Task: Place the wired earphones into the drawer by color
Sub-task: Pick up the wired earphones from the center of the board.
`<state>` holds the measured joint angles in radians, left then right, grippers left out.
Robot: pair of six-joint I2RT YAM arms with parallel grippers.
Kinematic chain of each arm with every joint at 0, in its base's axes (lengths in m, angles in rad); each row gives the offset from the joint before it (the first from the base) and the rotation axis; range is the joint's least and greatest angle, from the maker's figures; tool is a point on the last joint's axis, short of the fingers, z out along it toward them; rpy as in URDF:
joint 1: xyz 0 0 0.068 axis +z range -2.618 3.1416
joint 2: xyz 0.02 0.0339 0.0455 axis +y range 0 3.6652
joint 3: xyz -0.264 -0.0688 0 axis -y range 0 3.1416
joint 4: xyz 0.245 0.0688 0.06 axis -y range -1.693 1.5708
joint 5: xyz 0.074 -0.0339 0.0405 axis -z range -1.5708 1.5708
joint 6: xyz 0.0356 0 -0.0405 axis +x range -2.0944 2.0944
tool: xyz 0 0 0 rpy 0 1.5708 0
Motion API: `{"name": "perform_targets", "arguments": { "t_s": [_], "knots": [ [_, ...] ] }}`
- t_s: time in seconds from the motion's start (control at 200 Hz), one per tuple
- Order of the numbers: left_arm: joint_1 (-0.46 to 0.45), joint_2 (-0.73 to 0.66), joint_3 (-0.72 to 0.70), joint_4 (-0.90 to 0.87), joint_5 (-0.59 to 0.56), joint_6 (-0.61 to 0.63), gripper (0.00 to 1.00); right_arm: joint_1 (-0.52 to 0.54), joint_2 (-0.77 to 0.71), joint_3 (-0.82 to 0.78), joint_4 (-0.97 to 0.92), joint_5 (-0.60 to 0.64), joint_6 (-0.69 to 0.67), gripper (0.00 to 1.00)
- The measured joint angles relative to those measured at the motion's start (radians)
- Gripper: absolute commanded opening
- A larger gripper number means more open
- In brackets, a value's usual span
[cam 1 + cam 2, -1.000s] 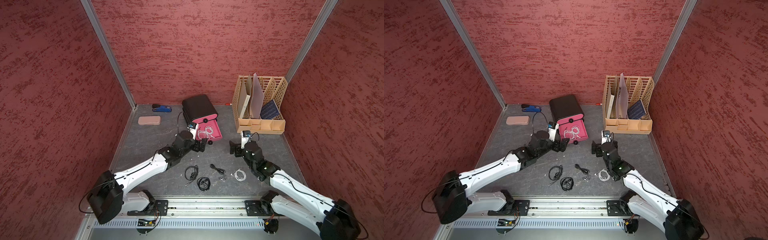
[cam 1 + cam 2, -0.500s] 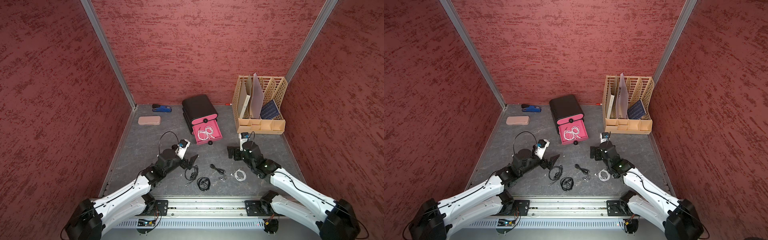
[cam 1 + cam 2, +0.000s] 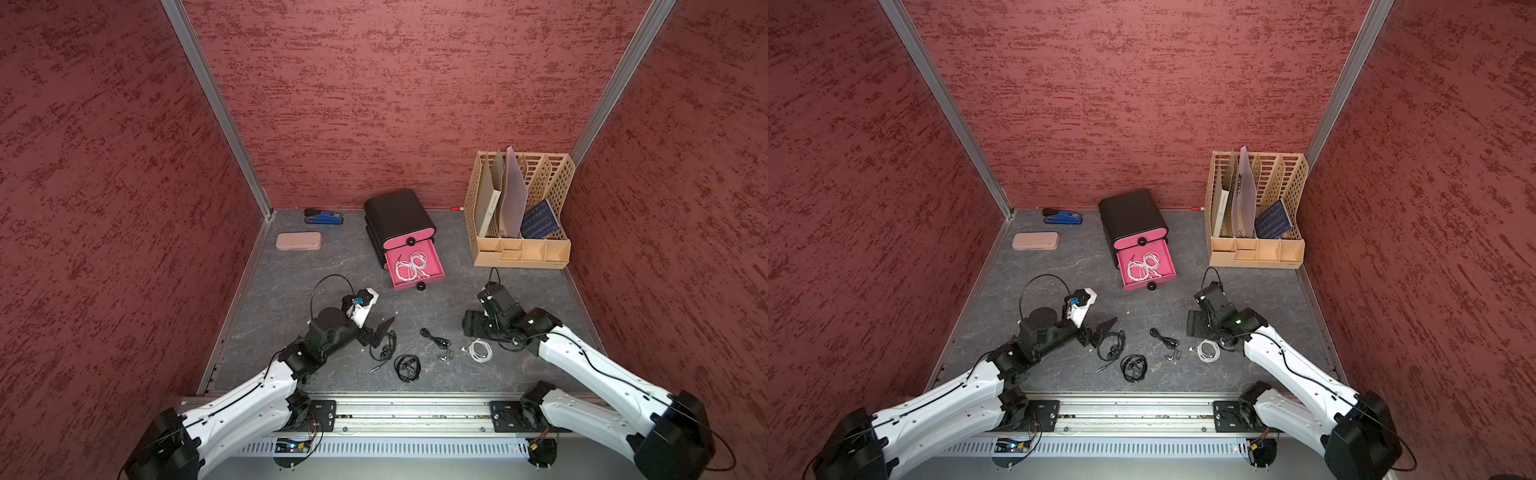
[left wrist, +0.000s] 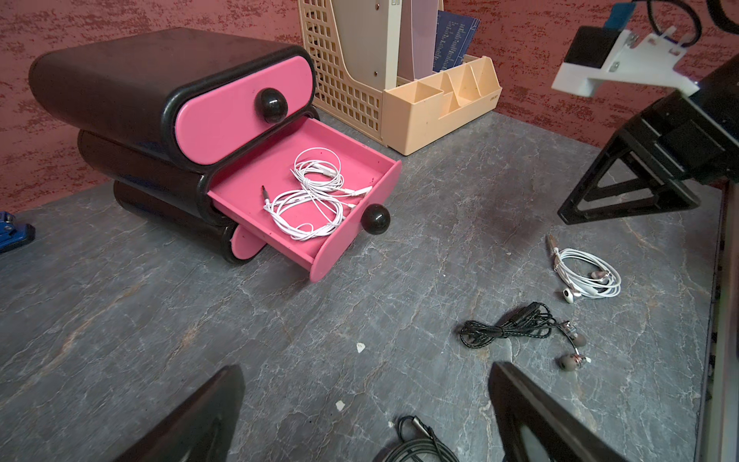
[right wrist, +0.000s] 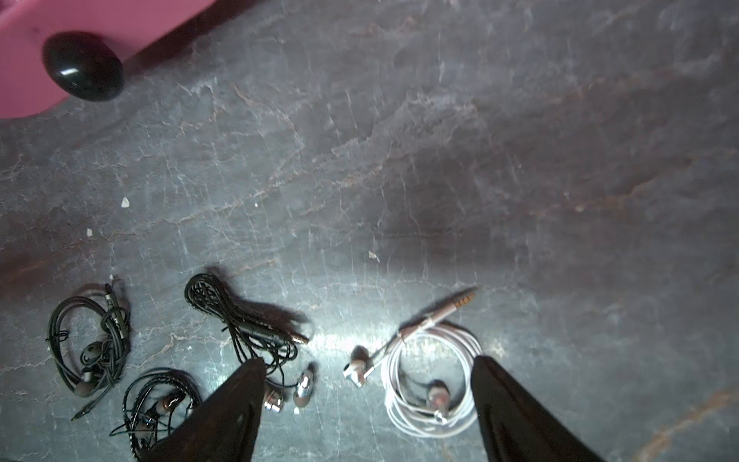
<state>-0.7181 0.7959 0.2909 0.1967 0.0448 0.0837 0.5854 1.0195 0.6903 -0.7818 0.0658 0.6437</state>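
Right gripper, jaws wide, straddles one white coil; three black coils lie just beside. Left gripper gapes empty. Two white coils occupy the drawer.

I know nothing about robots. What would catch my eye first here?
The small black cabinet at the back, its middle pink drawer pulled open with white earphones inside. Nearer the front, three black earphone coils and one white coil lie on the grey table between the robot's white left arm and right arm.

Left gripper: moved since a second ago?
Yes. The left gripper pulled back from the open pink drawer toward the front rail, now by the black earphones.
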Motion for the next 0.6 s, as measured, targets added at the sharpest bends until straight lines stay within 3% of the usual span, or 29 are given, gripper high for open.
{"name": "perform_targets", "arguments": {
  "t_s": [0.601],
  "knots": [
    [0.000,-0.020,0.000,0.005,-0.001,0.000,1.00,0.000,0.138,-0.100,0.043,-0.118,0.053,0.51]
  ]
}}
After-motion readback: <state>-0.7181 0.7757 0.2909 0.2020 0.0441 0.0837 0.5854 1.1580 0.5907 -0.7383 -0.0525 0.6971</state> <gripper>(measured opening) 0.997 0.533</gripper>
